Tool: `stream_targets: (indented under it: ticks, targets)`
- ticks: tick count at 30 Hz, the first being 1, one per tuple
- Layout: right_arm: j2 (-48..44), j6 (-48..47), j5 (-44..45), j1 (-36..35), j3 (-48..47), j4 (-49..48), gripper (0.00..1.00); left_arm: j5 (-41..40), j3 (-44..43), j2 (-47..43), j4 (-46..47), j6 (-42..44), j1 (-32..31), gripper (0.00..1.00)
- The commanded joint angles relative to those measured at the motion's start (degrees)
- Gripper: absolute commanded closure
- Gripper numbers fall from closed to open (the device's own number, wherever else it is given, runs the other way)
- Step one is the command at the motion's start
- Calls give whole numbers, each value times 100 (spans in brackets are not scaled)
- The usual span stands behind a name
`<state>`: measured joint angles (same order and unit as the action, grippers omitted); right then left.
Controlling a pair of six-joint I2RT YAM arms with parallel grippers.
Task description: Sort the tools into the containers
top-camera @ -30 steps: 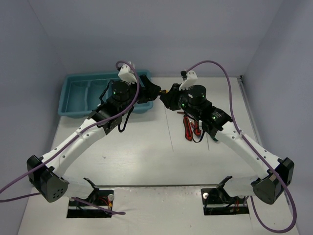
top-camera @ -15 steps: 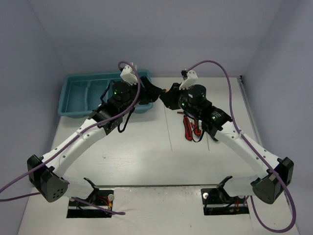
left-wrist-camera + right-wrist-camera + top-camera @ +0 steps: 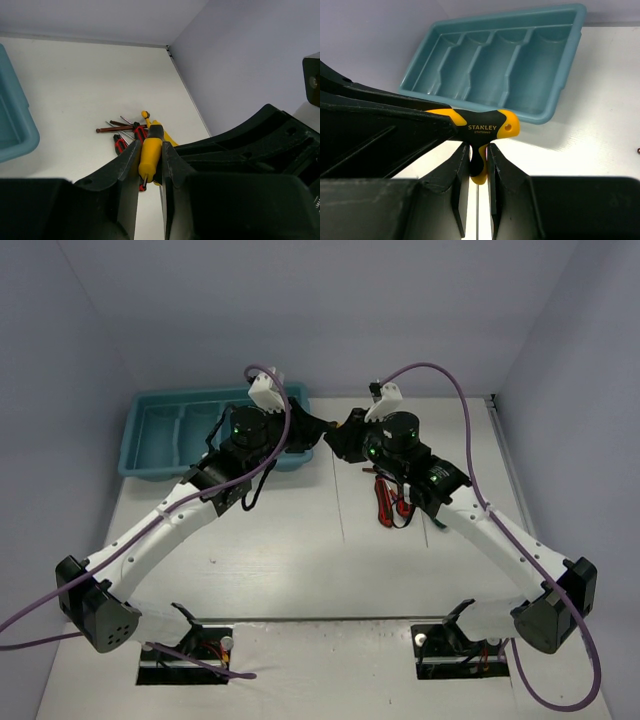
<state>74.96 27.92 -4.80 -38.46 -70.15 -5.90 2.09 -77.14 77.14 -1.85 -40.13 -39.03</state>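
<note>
A yellow-and-black T-handle tool marked STANLEY hangs in the air between my two grippers. My right gripper is shut on its short stem. My left gripper is shut on one yellow arm of the handle. The two grippers meet above the table just right of the teal tray, left gripper against right gripper. The tray's four compartments look empty. Several red-handled tools and a thin dark rod lie in a pile on the table. Red-handled pliers lie under the right arm.
The right gripper's black body fills the right side of the left wrist view. The left gripper's finger fills the left side of the right wrist view. Grey walls close the table at the back and right.
Both grippers have shifted slightly left and back together, still joined at the tool. The left gripper has also closed on the handle.
</note>
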Motion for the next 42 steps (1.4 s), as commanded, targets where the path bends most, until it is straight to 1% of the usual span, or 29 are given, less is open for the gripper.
stream_targets:
  ticks: [1, 2, 3, 6, 8, 10, 12, 13, 15, 17, 18, 20, 22, 23, 25, 28, 30, 33, 39, 42]
  targets:
    - [-52, 99, -100, -39, -33, -552, 92, -79, -143, -193, 510, 391, -17, 100]
    - [-62, 99, -90, -39, -24, -545, 84, -101, -142, -212, 498, 460, -17, 100]
    - [-79, 98, -74, -39, -14, -552, 68, -156, -134, -248, 464, 523, -14, 100]
    - [-132, 38, -66, -39, 73, -535, 40, -305, -162, -376, 215, 843, 82, 100]
    - [-246, 2, -104, -30, 172, -525, 29, -320, -256, -458, -202, 1075, 315, 100]
    - [-383, -57, -105, -28, 243, -481, 22, -272, -284, -583, -421, 1336, 648, 100]
    - [-578, -160, -15, -13, 368, -352, 21, -194, -292, -708, -622, 1684, 1193, 100]
    - [-639, -216, 66, -13, 428, -284, 20, -83, -313, -725, -704, 1865, 1334, 100]
    - [-888, -356, 281, -13, 554, 6, 19, 317, -533, -669, -1085, 2250, 2302, 100]
    - [-1079, -466, 480, -13, 694, 263, 18, 513, -761, -515, -1328, 2682, 2958, 100]
    - [-1106, -481, 506, -13, 713, 371, 18, 601, -793, -431, -1414, 2747, 3049, 100]
    - [-1349, -548, 792, -4, 920, 551, 18, 666, -1137, -169, -1543, 3089, 3630, 100]
    - [-1608, -560, 901, -2, 1169, 738, 18, 432, -1460, 78, -1585, 3458, 4041, 100]
    - [-1689, -559, 898, 5, 1243, 779, 18, 367, -1517, 200, -1560, 3494, 4102, 100]
    - [-1859, -548, 870, 5, 1404, 895, 18, 329, -1953, 590, -1458, 3769, 4552, 100]
    - [-1978, -474, 735, 5, 1542, 1017, 18, 345, -2405, 1032, -1301, 4215, 4762, 100]
    - [-2009, -413, 661, 5, 1634, 1071, 18, 340, -2806, 1516, -1201, 4437, 4844, 100]
    - [-2061, -319, 539, 5, 1722, 1131, 18, 407, -3275, 2044, -1025, 4607, 4990, 100]
    - [-2200, -169, 263, 5, 1895, 1256, 18, 693, -3931, 3139, -662, 4793, 5311, 100]
    - [-2235, -108, 208, 5, 1917, 1318, 18, 757, -4133, 3477, -373, 4831, 5421, 100]
